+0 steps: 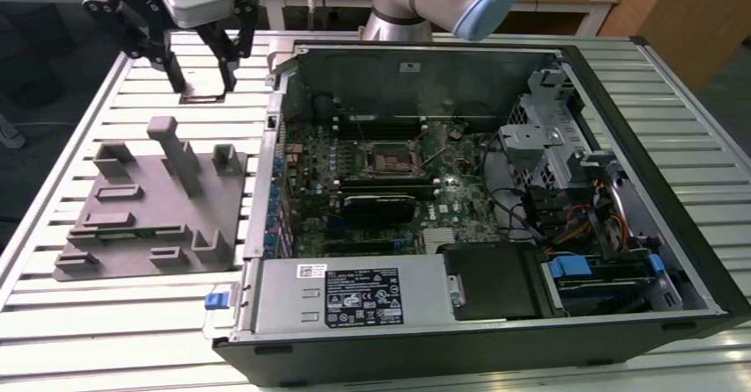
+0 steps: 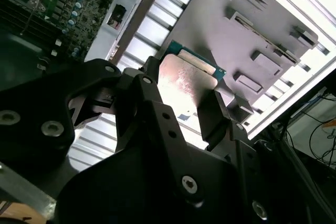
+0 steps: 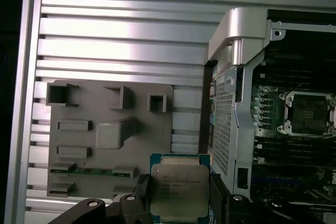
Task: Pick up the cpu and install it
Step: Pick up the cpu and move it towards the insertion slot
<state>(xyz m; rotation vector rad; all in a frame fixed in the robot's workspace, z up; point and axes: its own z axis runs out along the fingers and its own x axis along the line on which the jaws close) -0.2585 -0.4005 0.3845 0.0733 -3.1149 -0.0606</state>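
The cpu [image 3: 178, 190], a flat square chip with a silver-grey metal top and a thin rim, is clamped between my gripper's [image 3: 179, 203] black fingers [image 2: 212, 114] in both wrist views. In the second wrist view its shiny top [image 2: 186, 80] faces the camera. In the exterior view my gripper [image 1: 202, 84] hangs over the slatted table at the far left, beyond the grey fixture block [image 1: 153, 203], with the cpu [image 1: 202, 98] seen edge-on at its fingertips. The silver-framed motherboard socket [image 1: 391, 157] lies inside the open computer case, well to the exterior view's right of the gripper.
The open computer case [image 1: 657, 234] takes up the exterior view's right, its metal wall [image 1: 273, 146] standing between gripper and motherboard. A power supply [image 1: 352, 295] sits at the case's near side. The slatted aluminium table [image 1: 105, 322] surrounds the fixture block [image 3: 105, 135].
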